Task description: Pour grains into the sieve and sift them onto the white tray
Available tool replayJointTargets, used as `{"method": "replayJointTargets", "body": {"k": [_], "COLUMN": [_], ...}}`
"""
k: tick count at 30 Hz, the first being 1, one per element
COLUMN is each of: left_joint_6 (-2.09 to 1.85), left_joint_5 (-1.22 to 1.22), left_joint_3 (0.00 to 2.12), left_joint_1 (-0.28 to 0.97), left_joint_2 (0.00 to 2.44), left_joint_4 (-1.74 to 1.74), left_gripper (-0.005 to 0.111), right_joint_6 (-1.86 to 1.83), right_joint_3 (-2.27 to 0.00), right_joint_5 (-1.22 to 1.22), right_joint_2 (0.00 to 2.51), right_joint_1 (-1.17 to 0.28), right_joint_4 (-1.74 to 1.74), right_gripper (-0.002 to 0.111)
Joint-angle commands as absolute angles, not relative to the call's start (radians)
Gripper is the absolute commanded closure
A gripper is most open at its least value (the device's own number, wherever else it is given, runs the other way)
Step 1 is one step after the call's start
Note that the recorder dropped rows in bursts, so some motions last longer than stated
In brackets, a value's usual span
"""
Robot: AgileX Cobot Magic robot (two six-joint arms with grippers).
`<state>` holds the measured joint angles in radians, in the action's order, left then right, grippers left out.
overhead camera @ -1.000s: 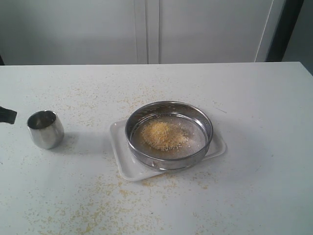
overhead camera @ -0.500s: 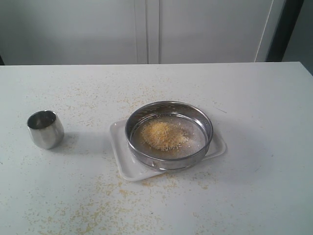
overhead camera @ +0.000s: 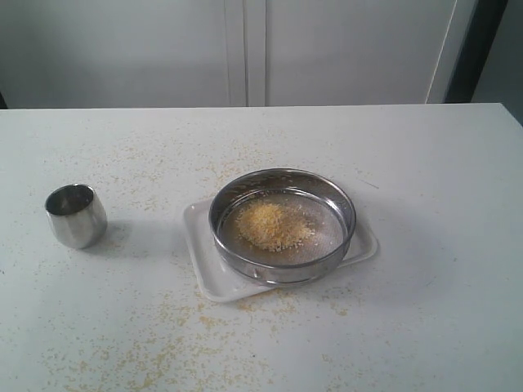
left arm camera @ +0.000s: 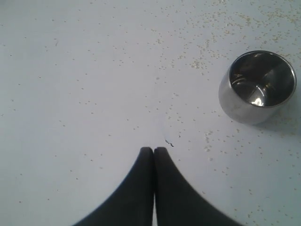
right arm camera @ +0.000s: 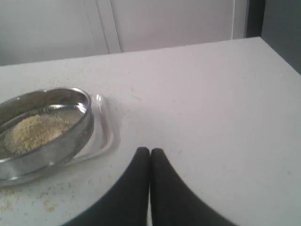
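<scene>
The round steel sieve (overhead camera: 283, 224) rests on the white tray (overhead camera: 204, 278) in the middle of the table. A heap of yellow grains (overhead camera: 272, 226) lies on its mesh. The right wrist view shows the sieve (right arm camera: 42, 134), the grains (right arm camera: 33, 132) and the tray rim (right arm camera: 104, 129) beside my right gripper (right arm camera: 150, 151), which is shut and empty over bare table. My left gripper (left arm camera: 153, 150) is shut on nothing, apart from the small steel cup (left arm camera: 257, 87). Neither gripper appears in the exterior view.
The small rounded steel cup (overhead camera: 75, 215) stands upright left of the tray, looking empty inside. Spilled grains (overhead camera: 155, 343) are scattered over the white table, thickest at the front left. A pale wall stands behind the table's far edge.
The dark tip of the left gripper seen at the left edge one second ago has drawn out of the exterior view. Sieve, tray and cup have not moved.
</scene>
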<state>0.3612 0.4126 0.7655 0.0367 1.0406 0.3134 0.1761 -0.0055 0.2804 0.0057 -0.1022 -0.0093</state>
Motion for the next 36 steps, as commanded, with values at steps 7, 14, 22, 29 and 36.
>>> {"method": "replayJointTargets", "body": {"k": [7, 14, 22, 29, 36], "left_joint_6": [0.362, 0.362, 0.362, 0.362, 0.362], "left_joint_5": [0.415, 0.413, 0.413, 0.413, 0.413], "left_joint_3": [0.758, 0.758, 0.758, 0.758, 0.758], "left_joint_1": [0.033, 0.033, 0.033, 0.033, 0.033], "left_joint_2": [1.034, 1.034, 1.034, 1.034, 1.034], "left_joint_4": [0.321, 0.321, 0.321, 0.321, 0.321], "left_gripper": [0.106, 0.106, 0.106, 0.106, 0.106], "right_joint_6": [0.249, 0.53, 0.545, 0.489, 0.474], "right_joint_3": [0.0, 0.0, -0.097, -0.238, -0.357], "right_joint_5": [-0.144, -0.377, -0.433, -0.404, -0.396], "right_joint_2": [0.0, 0.0, 0.0, 0.215, 0.485], "right_joint_1": [-0.098, -0.098, -0.098, -0.098, -0.098], "right_joint_4": [-0.015, -0.015, -0.067, -0.094, -0.179], "right_gripper": [0.108, 0.108, 0.108, 0.108, 0.108]}}
